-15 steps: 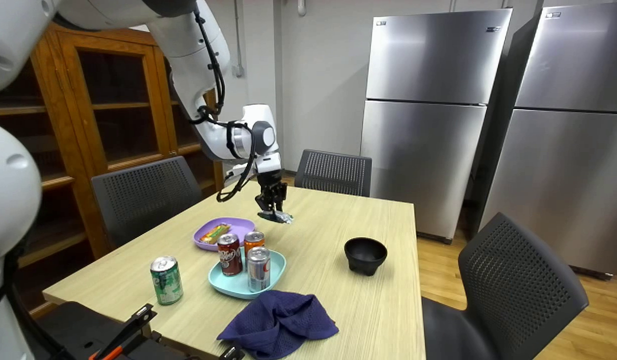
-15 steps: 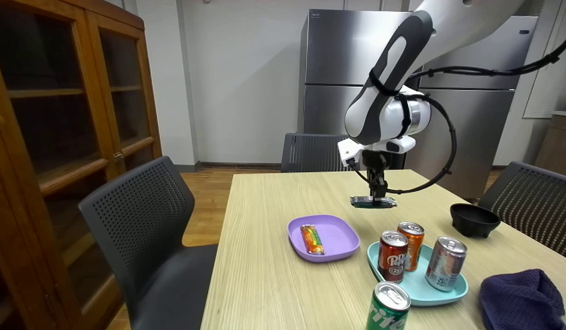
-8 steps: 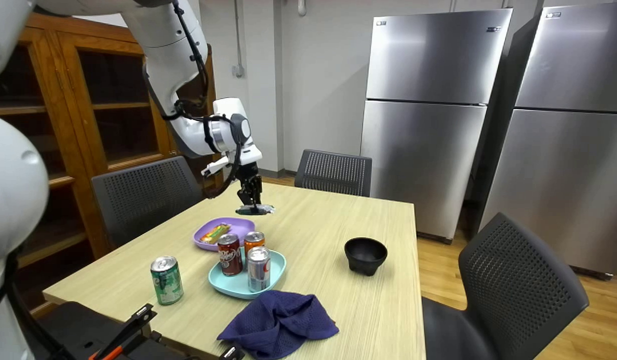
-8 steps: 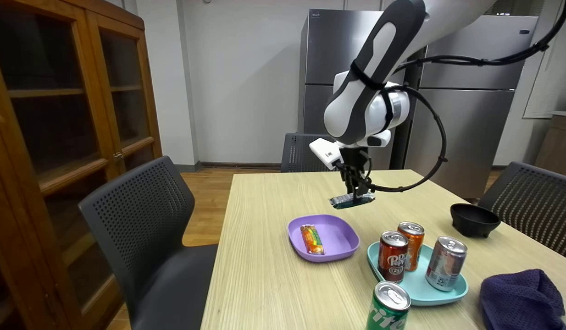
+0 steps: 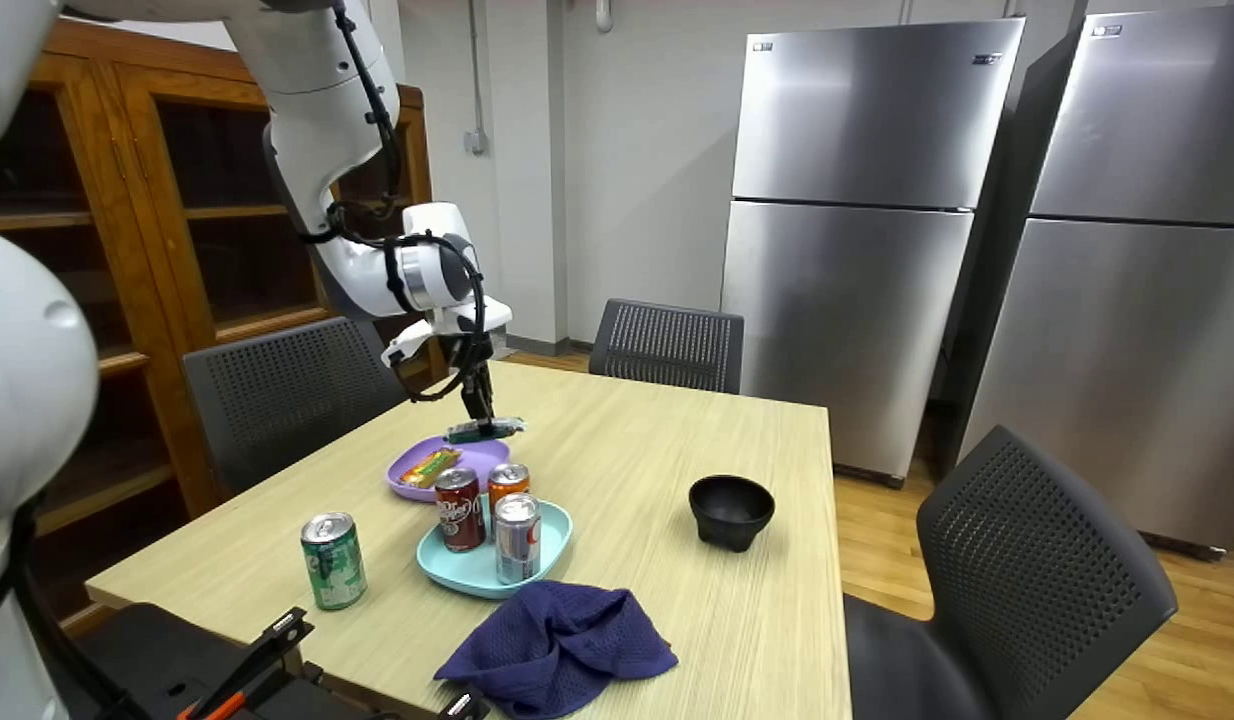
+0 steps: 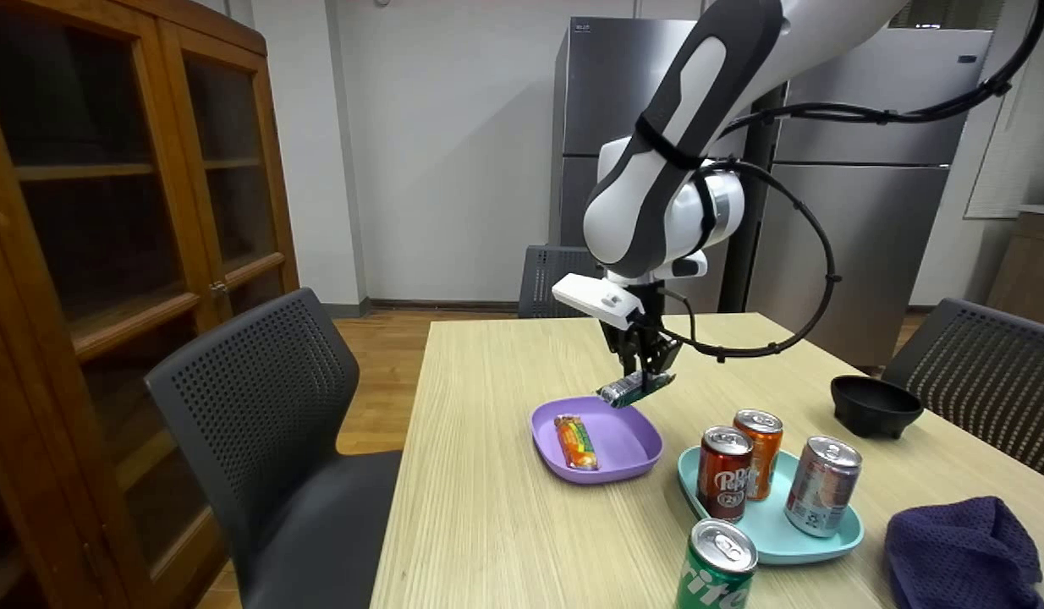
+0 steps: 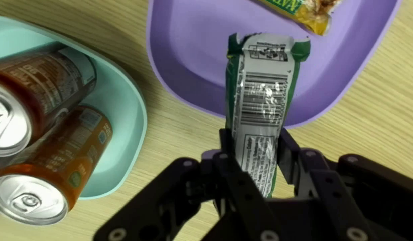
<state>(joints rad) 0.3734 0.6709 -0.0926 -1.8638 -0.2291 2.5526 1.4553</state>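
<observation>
So my black fingers (image 7: 288, 154) are pinching the long edges of a slim, shiny green-and-silver wrapped bar (image 7: 260, 115), printed side showing in the wrist view. I'm holding it up off the pale wood-grain table (image 6: 488, 364), one end out over a purple rounded-square plate (image 6: 632, 440) where an orange-and-green wrapped bar (image 6: 576, 441) lies. Just beside that plate: a teal rounded tray (image 6: 766, 537) with three metal soda cans (image 6: 725, 480).

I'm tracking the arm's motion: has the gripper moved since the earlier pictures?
Yes: in both exterior views the gripper has moved toward the picture's left, nearer the unmoved purple plate.
</observation>
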